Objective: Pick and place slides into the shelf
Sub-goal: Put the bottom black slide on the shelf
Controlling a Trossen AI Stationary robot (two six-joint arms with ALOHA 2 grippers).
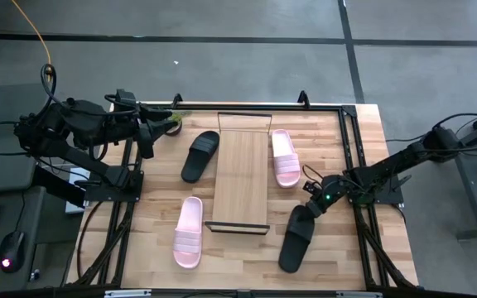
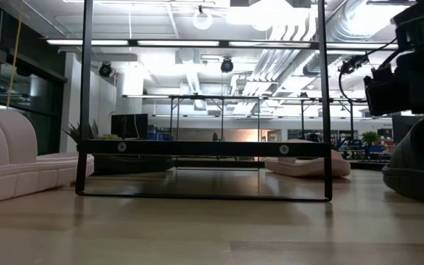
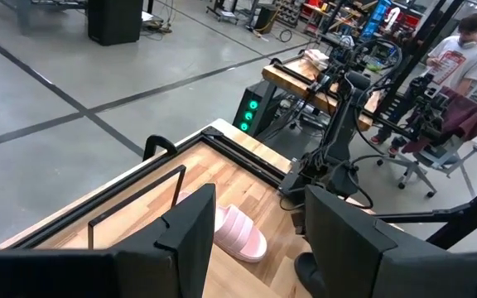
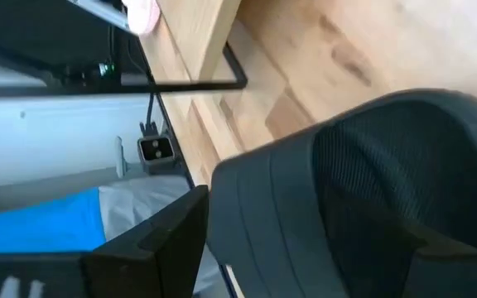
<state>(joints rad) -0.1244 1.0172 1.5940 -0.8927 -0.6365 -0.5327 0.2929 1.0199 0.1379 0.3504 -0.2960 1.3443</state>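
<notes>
The shelf (image 1: 240, 178) stands mid-table, its wood board on a black wire frame (image 2: 205, 147). One black slide (image 1: 199, 155) lies flat left of it, and a pink slide (image 1: 285, 157) lies to its right. A second pink slide (image 1: 189, 232) lies near the shelf's near left corner. The other black slide (image 1: 296, 237) rests on its sole toward the near right. My right gripper (image 1: 313, 207) is open and low over that slide's far end, one finger on each side of it (image 4: 371, 190). My left gripper (image 3: 263, 248) is open and empty, waiting at the far left (image 1: 160, 128). My right gripper (image 4: 305, 265) comes from above at the far end of the black slide (image 4: 371, 190), with its fingers (image 4: 156, 240) on either side of the strap. The slide lies on the table. Whether the fingers touch it I cannot tell.
Black metal rails (image 1: 350, 141) run along the table's left, right and far edges. Bare wood shows between the slides and in front of the shelf (image 2: 212, 228). Beyond the table a person (image 3: 458, 50) stands among benches and chairs. A mouse (image 1: 11, 248) lies on a side desk.
</notes>
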